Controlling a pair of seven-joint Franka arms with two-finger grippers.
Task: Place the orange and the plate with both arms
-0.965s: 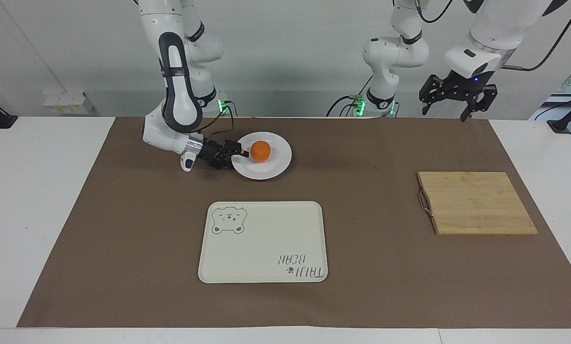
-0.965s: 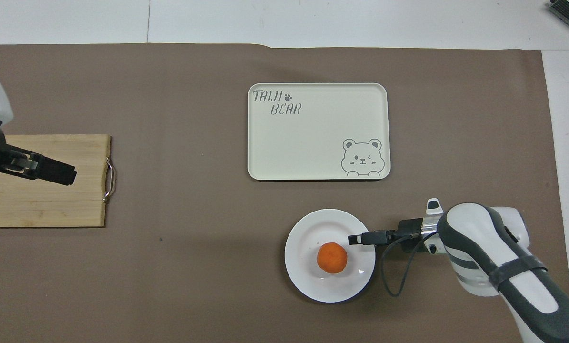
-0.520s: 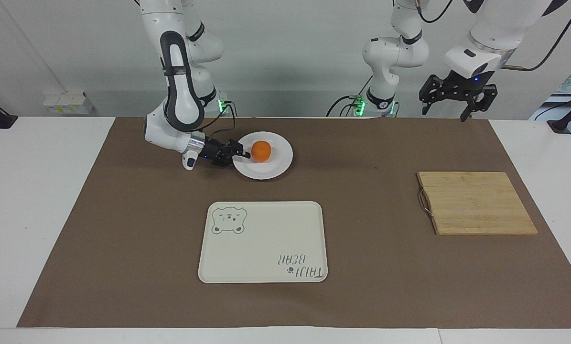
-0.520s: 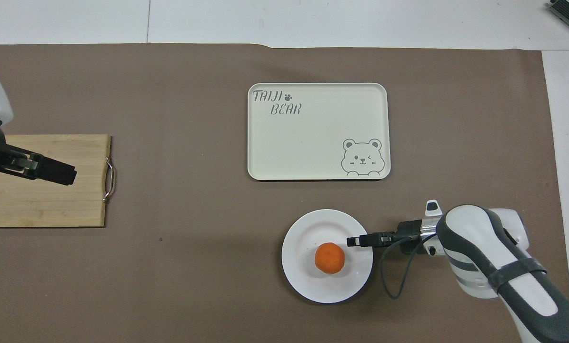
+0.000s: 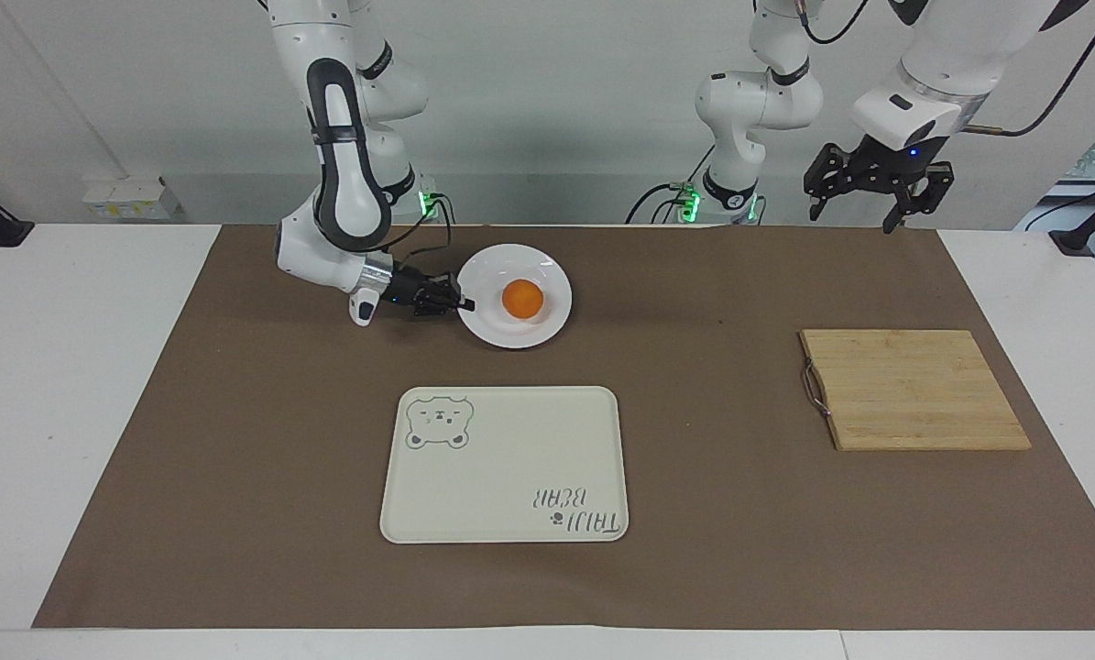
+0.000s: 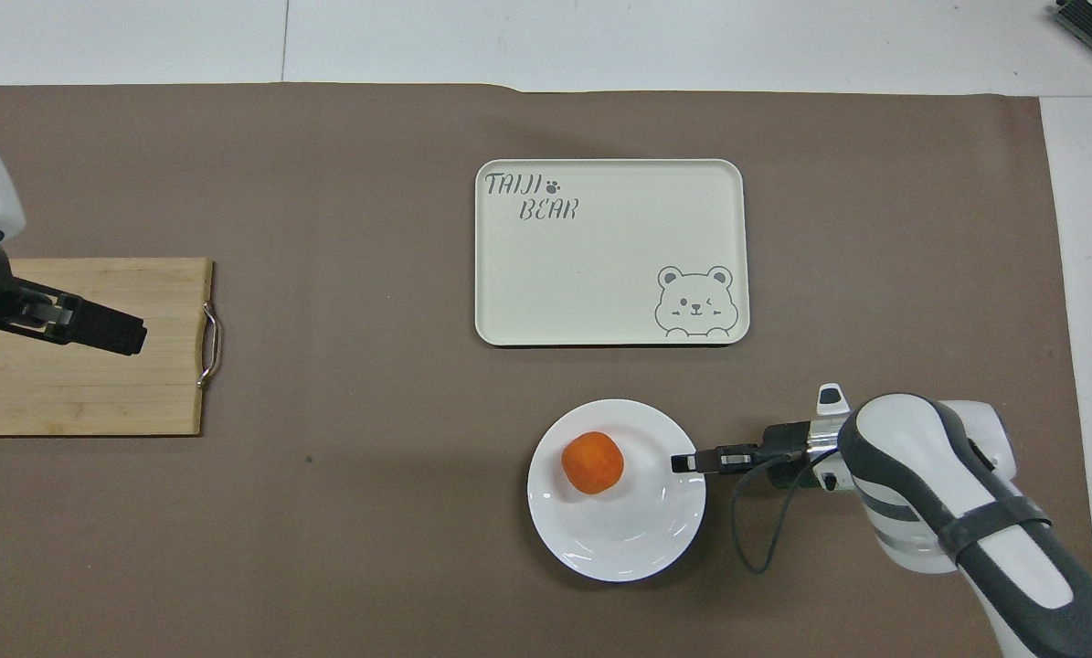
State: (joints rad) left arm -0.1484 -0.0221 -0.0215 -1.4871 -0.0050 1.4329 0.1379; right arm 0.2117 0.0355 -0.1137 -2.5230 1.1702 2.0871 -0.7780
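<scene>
Right gripper: we see the right gripper (image 5: 463, 304) low at the plate's rim on the right arm's end of the table, fingertips pinched together on that rim, so we read it as clamped on the plate (image 5: 547, 321).
Plate: round, glossy white, tipped up a little on the gripped side in the facing view, which suggests to us that it is lifting off the brown mat (image 5: 235, 458).
Orange: the orange (image 5: 522, 298) sits loose in the plate's well, away from the fingertips, toward the ungripped side.
Key relation: the tray with the bear drawing (image 5: 505, 464) lies farther from the robots than the plate, close by, with bare mat between them; we judge the carry goes straight out to it.
Nearer arm: the right arm is the one at the plate; the left is well apart.
Left gripper: we see the left gripper (image 5: 878, 190) waiting in the air, fingers spread, holding nothing, high above the cutting board at the left arm's end.
Other things: a wooden cutting board with a metal handle (image 5: 914, 390) lies at the left arm's end, well apart from plate and tray.
In the way: we see nothing between plate and tray.
Risk: in our judgement, a one-sided rim grip lets the plate tilt, and the round fruit can roll off.
</scene>
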